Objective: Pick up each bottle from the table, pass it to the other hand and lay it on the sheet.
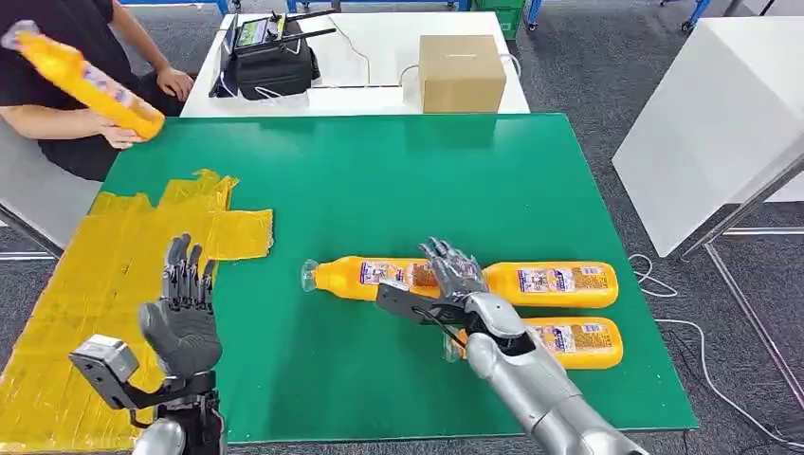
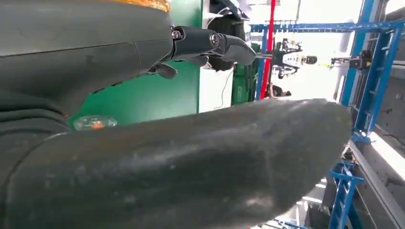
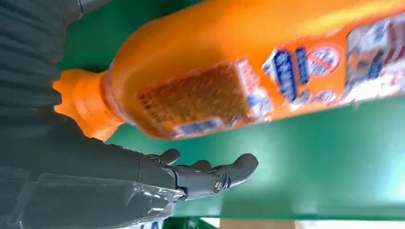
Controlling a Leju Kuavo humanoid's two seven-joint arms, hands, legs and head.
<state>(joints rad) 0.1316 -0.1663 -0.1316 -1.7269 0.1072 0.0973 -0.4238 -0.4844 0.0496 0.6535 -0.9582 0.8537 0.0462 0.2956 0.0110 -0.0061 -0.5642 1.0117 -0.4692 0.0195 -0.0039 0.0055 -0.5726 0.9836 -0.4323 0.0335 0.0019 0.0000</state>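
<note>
1. The green table (image 1: 379, 190) fills the middle of the head view, running from the upper centre down to the lower edge.
2. The yellow sheet (image 1: 85, 284) lies on the table's left part, in the lower left of the frame, wrinkled and uneven at its edges.
3. A person (image 1: 57, 85) sits at the upper left corner, holding an orange bottle (image 1: 85, 81) tilted in the air above the table's far left corner.
4. A white table (image 1: 370, 57) stands beyond the green one at the top centre, carrying a black bag (image 1: 270, 62) and a cardboard box (image 1: 460, 71).
5. The right arm (image 1: 540, 379) comes in from the lower right.
6. Three orange bottles lie on their sides on the green surface in the lower centre right: the left bottle (image 1: 365, 278) with its clear cap pointing to the frame's left, the far-right bottle (image 1: 555, 282) in line with it, and the near bottle (image 1: 578, 341) just below that one.
7. The left hand (image 1: 180, 313) is raised in the lower left, over the border of the sheet and the green surface, fingers spread upward and holding nothing.
8. The right hand (image 1: 453, 273) hangs over the spot where the left bottle and far-right bottle meet, fingers extended and apart. In the right wrist view the fingers (image 3: 210, 174) lie straight beside the bottle's body with nothing in their grasp.
</note>
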